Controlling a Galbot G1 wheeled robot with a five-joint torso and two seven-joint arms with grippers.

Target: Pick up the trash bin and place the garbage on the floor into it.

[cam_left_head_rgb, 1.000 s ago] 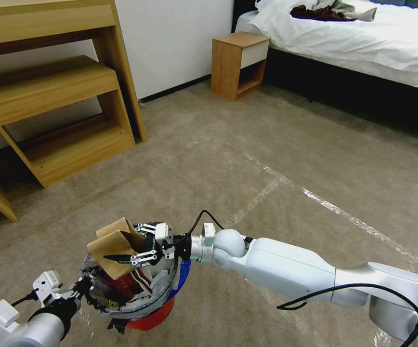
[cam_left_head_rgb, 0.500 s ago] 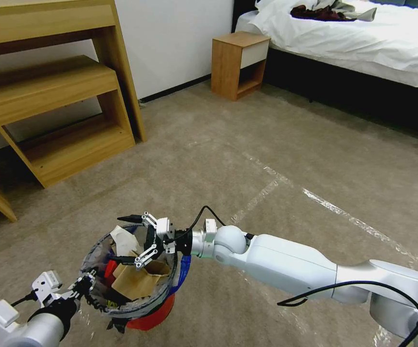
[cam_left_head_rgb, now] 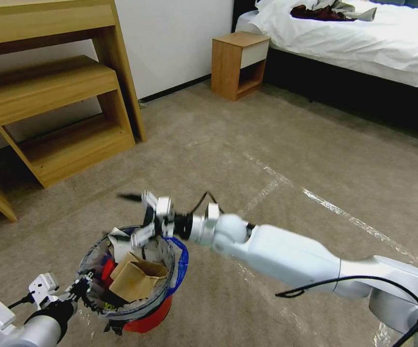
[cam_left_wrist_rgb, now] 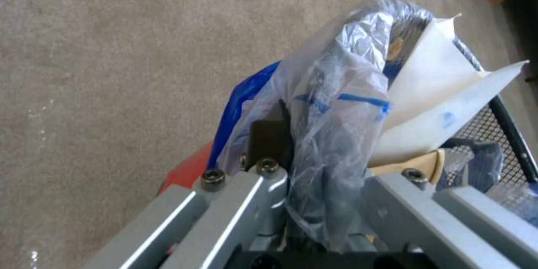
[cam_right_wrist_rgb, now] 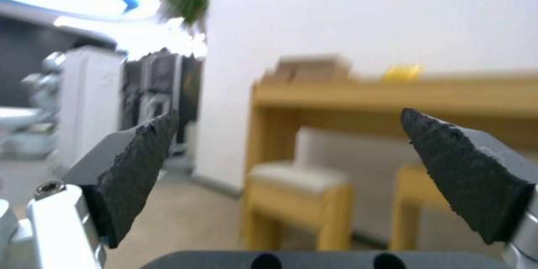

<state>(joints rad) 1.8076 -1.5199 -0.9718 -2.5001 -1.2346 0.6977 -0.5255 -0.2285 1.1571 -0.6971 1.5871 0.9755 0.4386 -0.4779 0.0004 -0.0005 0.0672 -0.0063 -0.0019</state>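
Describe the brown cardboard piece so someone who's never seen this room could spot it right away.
Start at the beige-grey carpet floor in front of the wooden desk shelves, then find the small red bag-lined trash bin held at its rim by the left gripper. The folded brown cardboard scrap lies on top inside, the one tan, boxy piece beside white paper.

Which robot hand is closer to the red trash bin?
The left hand: it is clamped on the trash bin at the bagged rim. The right hand is open and empty, above the bin's far edge, not touching it.
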